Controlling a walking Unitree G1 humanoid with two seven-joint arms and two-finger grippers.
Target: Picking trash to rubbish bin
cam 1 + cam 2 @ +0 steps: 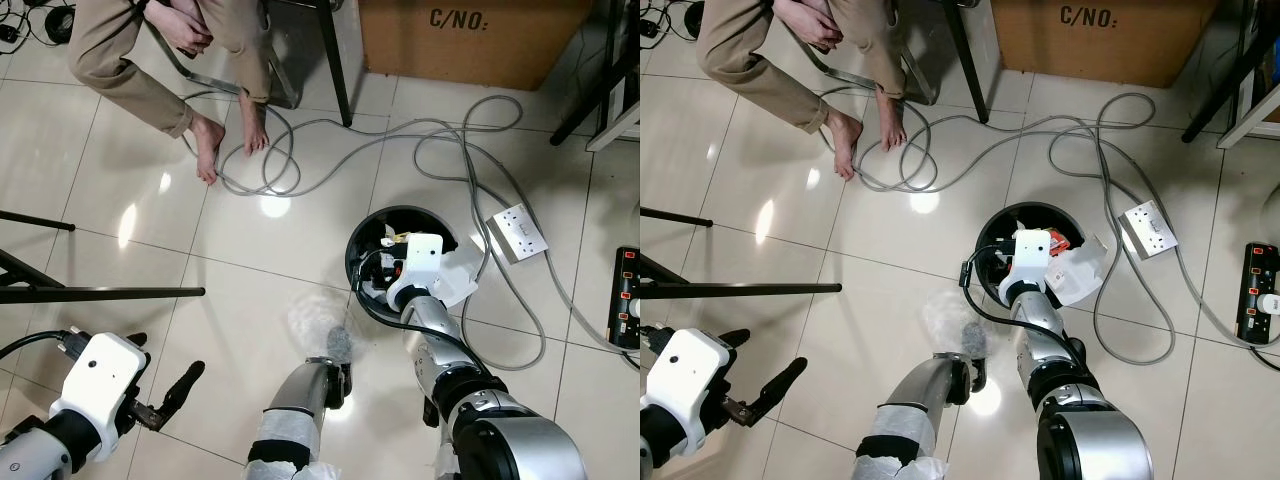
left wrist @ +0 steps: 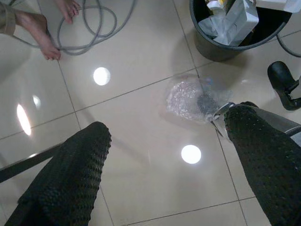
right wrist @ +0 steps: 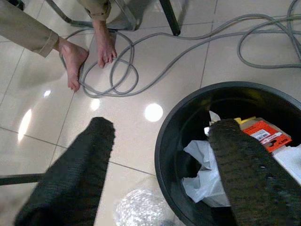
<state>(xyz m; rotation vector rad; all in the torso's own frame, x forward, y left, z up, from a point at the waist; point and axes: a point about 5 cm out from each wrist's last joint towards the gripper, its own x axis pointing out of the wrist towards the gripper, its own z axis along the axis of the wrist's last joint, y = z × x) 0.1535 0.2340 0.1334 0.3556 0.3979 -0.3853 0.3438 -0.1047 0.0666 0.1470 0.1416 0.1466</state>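
Observation:
A black round rubbish bin (image 1: 358, 238) stands on the tiled floor, holding white wrappers (image 3: 202, 176) and an orange packet (image 3: 263, 134). My right gripper (image 3: 162, 127) hovers open above the bin's near rim with nothing between its fingers; its white wrist box (image 1: 422, 258) covers part of the bin. A crumpled piece of clear bubble wrap (image 1: 315, 318) lies on the floor just beside the bin, towards me. My left gripper (image 1: 165, 362) hangs open and empty low at the left, well away from the bubble wrap (image 2: 193, 96).
A person sits at the back left, bare feet (image 1: 210, 140) on the floor by loops of grey cable (image 1: 440, 140). A white socket box (image 1: 517, 232) and a power strip (image 1: 627, 295) lie to the right. Black stand legs (image 1: 100, 292) cross the left; a cardboard box (image 1: 470, 35) is behind.

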